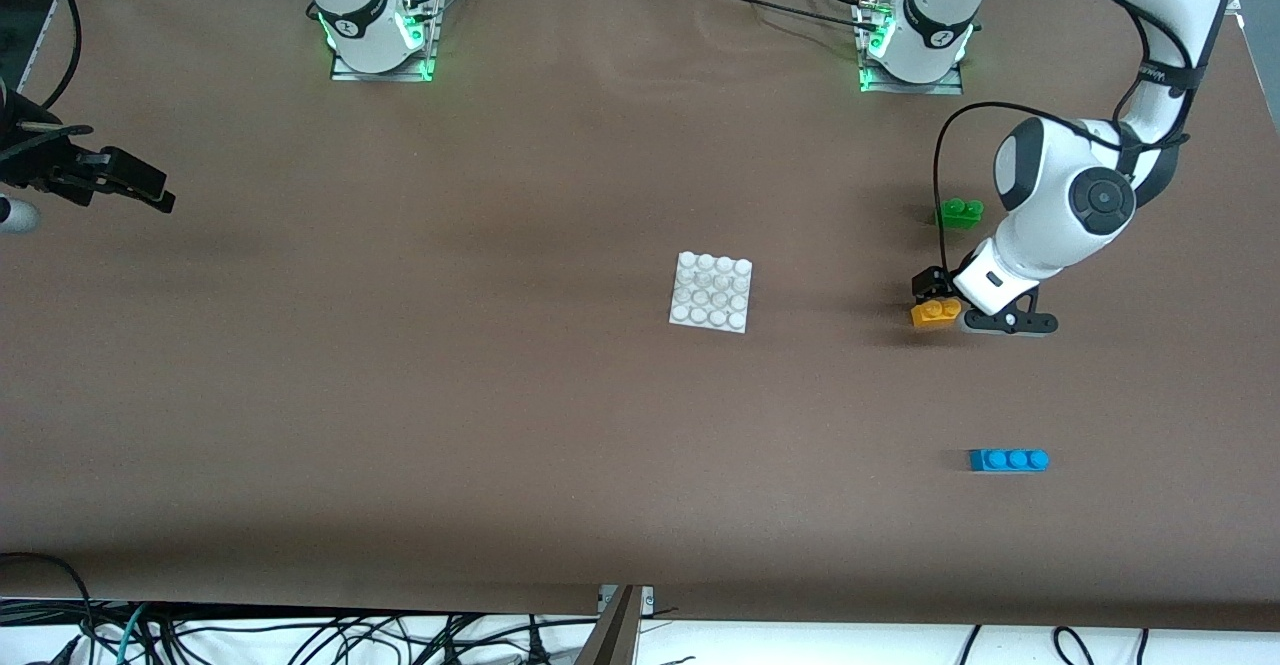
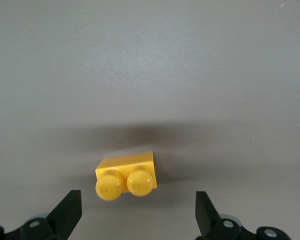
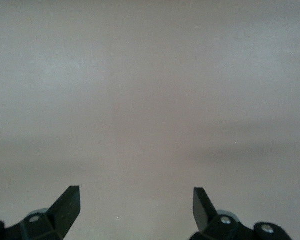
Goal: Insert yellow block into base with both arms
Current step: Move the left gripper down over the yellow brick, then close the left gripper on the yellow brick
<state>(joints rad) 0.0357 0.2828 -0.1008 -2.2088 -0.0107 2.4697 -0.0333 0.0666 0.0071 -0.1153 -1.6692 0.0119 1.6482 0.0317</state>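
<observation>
The yellow block (image 1: 936, 313) lies on the brown counter (image 1: 450, 395) toward the left arm's end, studs up, well apart from the base (image 1: 711, 292), which sits flat near the counter's middle. The left gripper (image 1: 948, 303) is low over the yellow block. In the left wrist view the yellow block (image 2: 126, 177) sits between the two black fingertips (image 2: 67, 210), nearer one of them, with clear counter showing on either side; the jaws stand wide apart and grasp nothing.

A green brick (image 1: 961, 212) rests farther from the front camera than the yellow block, near the left arm. A blue brick (image 1: 1008, 460) lies nearer to the front camera, also at the left arm's end.

The right gripper (image 1: 125, 185) waits over the right arm's end of the counter, well apart from every brick. Its wrist view shows fingers (image 3: 65, 207) spread wide, empty, with bare counter below.
</observation>
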